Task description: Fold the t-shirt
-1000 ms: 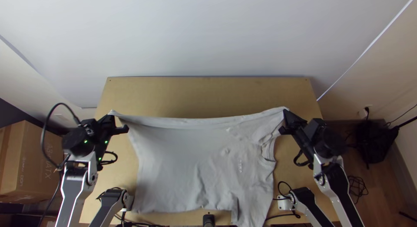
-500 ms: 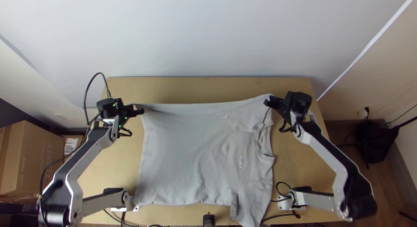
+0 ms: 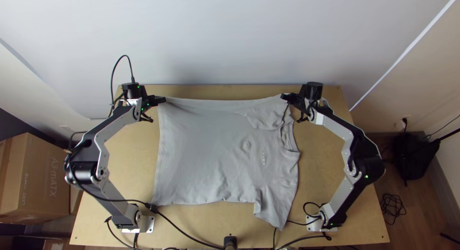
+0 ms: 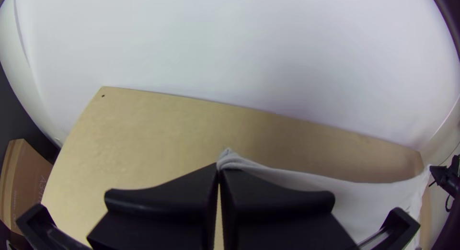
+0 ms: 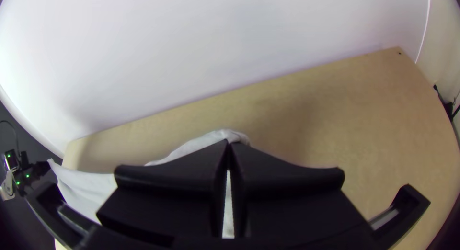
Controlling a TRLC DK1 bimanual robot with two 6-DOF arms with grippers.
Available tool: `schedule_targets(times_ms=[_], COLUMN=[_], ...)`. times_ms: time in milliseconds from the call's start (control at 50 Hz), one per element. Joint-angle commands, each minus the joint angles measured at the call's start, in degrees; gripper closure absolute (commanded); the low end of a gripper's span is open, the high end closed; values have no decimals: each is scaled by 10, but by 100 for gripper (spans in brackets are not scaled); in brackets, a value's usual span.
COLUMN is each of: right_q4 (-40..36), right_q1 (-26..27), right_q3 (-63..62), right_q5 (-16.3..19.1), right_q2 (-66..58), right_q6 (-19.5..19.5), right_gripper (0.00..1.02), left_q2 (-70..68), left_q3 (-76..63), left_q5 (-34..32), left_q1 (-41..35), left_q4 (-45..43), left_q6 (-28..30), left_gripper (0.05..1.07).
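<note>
Shirt [image 3: 206,154]: one, over one table [image 3: 132,168]
Left claw [image 3: 163,100]: pinching shirt, far left
Right claw [image 3: 284,96]: pinching shirt, far right

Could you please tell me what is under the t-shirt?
The wooden table runs beneath the t-shirt; its bare surface shows around the t-shirt. The stretch directly underneath is covered, so whether anything else lies there cannot be seen.

Your left gripper [image 3: 163,100] and right gripper [image 3: 284,96] hold the spread t-shirt [image 3: 206,149] near the far edge of your tabletop [image 3: 335,183], its collar [image 3: 289,139] toward the right edge
</note>
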State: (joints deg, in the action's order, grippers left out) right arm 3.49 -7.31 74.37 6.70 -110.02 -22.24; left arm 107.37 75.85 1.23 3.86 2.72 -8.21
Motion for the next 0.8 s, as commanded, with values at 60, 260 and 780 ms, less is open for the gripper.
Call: schedule_targets(times_ms=[60, 260, 780], right_q4=[-29, -67, -350], right_q1=[12, 20, 22], right_q3=[88, 176, 365], right_q5=[-5, -5, -5], right_q2=[-69, -129, -163], right_q6=[7, 7, 7], right_gripper=[100, 100, 100], left_q2=[81, 156, 207], left_q3=[112, 222, 414], left_q5=[2, 2, -1], left_q1=[15, 12, 4], left_q4=[27, 77, 378], left_q6=[-9, -15, -45], left_gripper=[105, 105, 105])
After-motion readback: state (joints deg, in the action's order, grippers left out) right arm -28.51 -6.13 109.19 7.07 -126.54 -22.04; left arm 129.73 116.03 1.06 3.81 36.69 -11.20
